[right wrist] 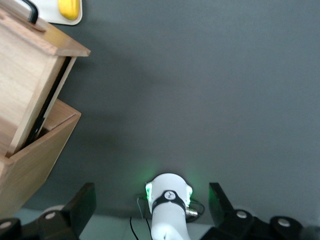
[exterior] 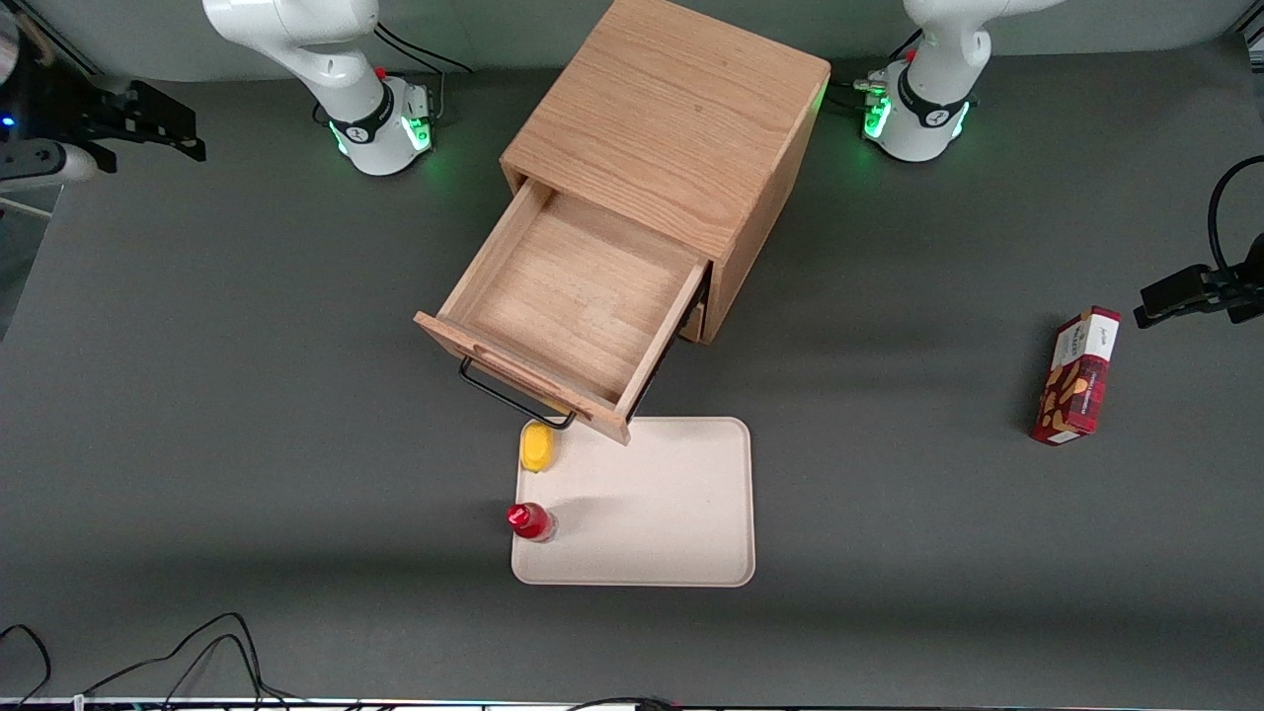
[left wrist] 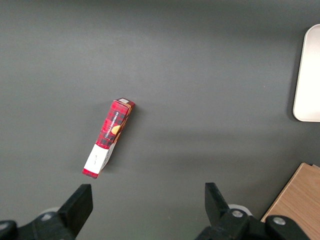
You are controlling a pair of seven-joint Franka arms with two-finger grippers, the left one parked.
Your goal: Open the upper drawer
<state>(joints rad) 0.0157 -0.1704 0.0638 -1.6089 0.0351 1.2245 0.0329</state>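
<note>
- Standing well out of its oak cabinet (exterior: 681,128), the upper drawer (exterior: 573,296) shows a bare wooden tray, its front panel overhanging the edge of a cream tray (exterior: 652,504) nearer the front camera.
- Moving high toward the working arm's end of the table, the gripper (exterior: 148,123) is well apart from the drawer, fingers (right wrist: 80,205) spread wide with nothing between them.
- Judged from this, the opening looks done or close to it.
- Rigid and fairly light by the look of it, the drawer should slide on its runners rather than flex; the wide black wire handle (exterior: 509,395) below the front panel is the natural place to take hold.
- Sitting on the cream tray are a yellow object (exterior: 536,446) just beside the handle and a red-capped bottle (exterior: 530,521).
- Lying toward the parked arm's end of the table is a red carton (exterior: 1076,375).
</note>
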